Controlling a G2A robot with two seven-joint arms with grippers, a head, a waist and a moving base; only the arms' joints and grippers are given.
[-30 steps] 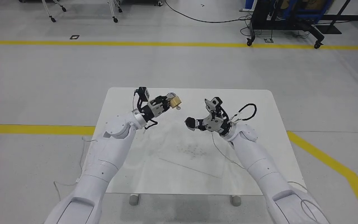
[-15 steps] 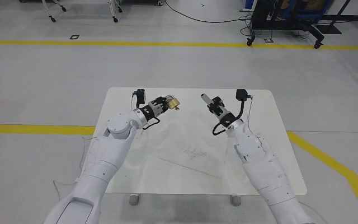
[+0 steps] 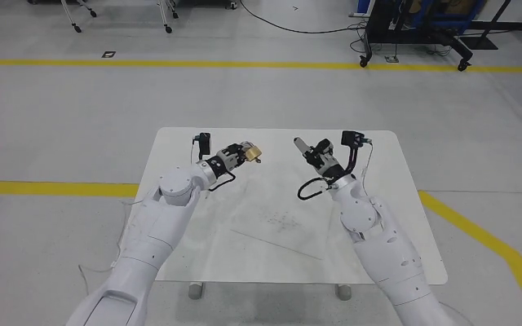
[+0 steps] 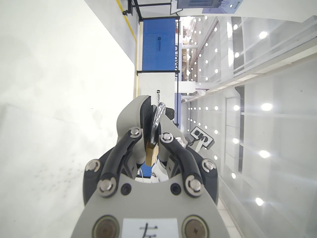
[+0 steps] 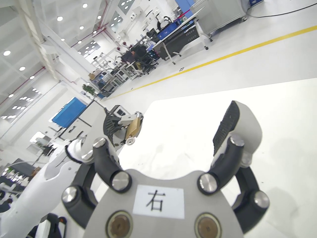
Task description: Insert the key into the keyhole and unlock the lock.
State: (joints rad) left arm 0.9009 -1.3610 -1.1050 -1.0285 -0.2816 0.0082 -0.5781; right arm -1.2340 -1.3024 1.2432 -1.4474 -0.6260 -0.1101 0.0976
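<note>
A brass padlock (image 3: pixel 254 151) with a silver shackle (image 4: pixel 158 116) is held above the far side of the white table (image 3: pixel 277 244). My left gripper (image 3: pixel 241 151) is shut on it, with the shackle between the fingers. In the right wrist view the padlock (image 5: pixel 133 128) hangs beyond the table's corner with a small silver piece (image 5: pixel 130 141) at its lower end; I cannot tell whether that is the key. My right gripper (image 3: pixel 307 149) is open and empty, a short gap to the right of the lock, one ribbed pad (image 5: pixel 224 125) showing.
A faint line and smudges mark the table's middle. A black cable (image 3: pixel 306 192) loops off the right wrist. Yellow floor lines run behind and beside the table, and wheeled racks (image 3: pixel 412 37) stand far back.
My right gripper has moved from the table's centre towards the far side and its wrist has turned over. The left arm with the padlock has come down a little.
</note>
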